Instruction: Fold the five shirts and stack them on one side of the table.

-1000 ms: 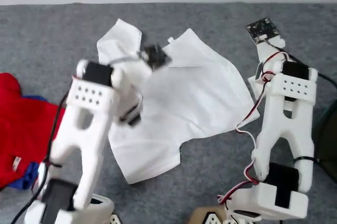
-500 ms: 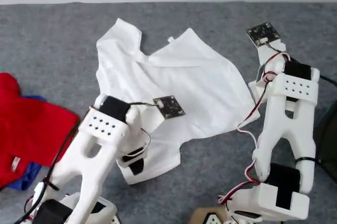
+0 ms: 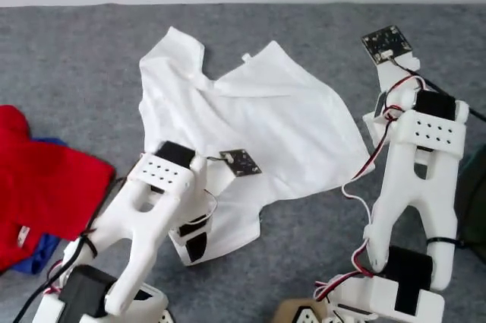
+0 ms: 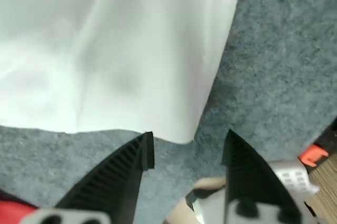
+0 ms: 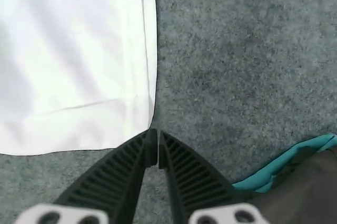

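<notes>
Nearest me, at the bottom left of the high view, the left arm (image 3: 148,209) was bent low over the near hem of the white shirt (image 3: 266,121). In its wrist view the left gripper (image 4: 188,140) had its fingers spread apart and empty, straddling the hem's corner, with the grey table (image 3: 319,34) bare beneath. At the right of the high view stood the right arm (image 3: 414,178). The right gripper (image 5: 157,138) had its fingers pressed together, their tips right at the shirt's other near corner. I could not tell whether any cloth was nipped between them. A scrap of teal cloth (image 5: 287,167) lay just beside it. The shirt itself lay spread across the middle of the frame, mostly flat but skewed, and creased and bunched at its far end toward the upper middle. I judged it light, thin and quite limp: it would sag from any single pinch. The table looked rough, so the cloth would likely drag on it, not slide. I therefore meant to take it at the two near hem corners, with the fingers pressed down to the surface so they caught both layers. At the left edge a red shirt (image 3: 45,178) sat on a blue garment (image 3: 30,258), which I took for the stacking side.
</notes>
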Available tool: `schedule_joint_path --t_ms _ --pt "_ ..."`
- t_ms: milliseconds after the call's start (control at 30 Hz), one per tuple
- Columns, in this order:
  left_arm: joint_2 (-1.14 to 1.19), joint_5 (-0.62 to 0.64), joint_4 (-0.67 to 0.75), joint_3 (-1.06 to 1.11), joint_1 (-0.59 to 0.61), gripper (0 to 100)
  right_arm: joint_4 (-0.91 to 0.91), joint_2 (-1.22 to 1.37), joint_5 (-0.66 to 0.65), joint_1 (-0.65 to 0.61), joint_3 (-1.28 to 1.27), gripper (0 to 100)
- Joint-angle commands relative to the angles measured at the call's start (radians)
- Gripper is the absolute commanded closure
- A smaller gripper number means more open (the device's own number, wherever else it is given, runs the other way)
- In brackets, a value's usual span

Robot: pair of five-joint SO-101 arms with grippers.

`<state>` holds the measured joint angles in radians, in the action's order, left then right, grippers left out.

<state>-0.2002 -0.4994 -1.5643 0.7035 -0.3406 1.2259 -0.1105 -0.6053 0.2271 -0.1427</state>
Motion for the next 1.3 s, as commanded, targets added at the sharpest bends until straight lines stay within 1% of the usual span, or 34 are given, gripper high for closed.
schedule_joint_path --t_ms 0,267,333,433,500,667,833,933,1000,1100,1167,1267 --pt "0.018 -0.009 0.058 0.021 -0.008 78 0.007 -0.073 0.009 0.012 0.055 98.3" --pt "0.126 -0.009 0.175 0.087 -0.005 79 0.013 -0.068 0.009 0.010 0.054 98.3" --pt "0.149 -0.008 0.196 0.081 -0.005 82 0.030 -0.067 0.009 0.005 0.049 98.3" --pt "0.161 -0.008 0.207 0.064 -0.006 93 0.048 -0.065 0.011 0.005 0.049 98.3" --pt "0.161 -0.005 0.192 0.035 -0.006 100 0.048 -0.065 0.011 0.008 0.041 98.3" --pt "0.160 -0.005 0.066 -0.064 0.002 99 0.048 -0.067 0.011 0.005 0.014 98.3" --pt "0.160 -0.005 -0.029 -0.188 0.005 99 0.050 -0.065 0.012 0.004 0.012 98.4" --pt "0.160 -0.005 -0.060 -0.298 0.060 100 0.050 -0.064 0.075 -0.015 0.002 98.3" --pt "0.160 0.006 -0.060 -0.375 0.130 100 0.050 -0.064 0.115 -0.035 -0.025 98.3" --pt "0.160 0.055 -0.054 -0.472 0.230 100 0.050 -0.064 0.140 -0.062 -0.071 97.6" --pt "0.160 0.066 -0.058 -0.506 0.272 100 0.050 -0.064 0.167 -0.076 -0.104 93.7" --pt "0.160 0.068 -0.060 -0.510 0.292 100 0.047 -0.064 0.226 -0.077 -0.146 85.3"
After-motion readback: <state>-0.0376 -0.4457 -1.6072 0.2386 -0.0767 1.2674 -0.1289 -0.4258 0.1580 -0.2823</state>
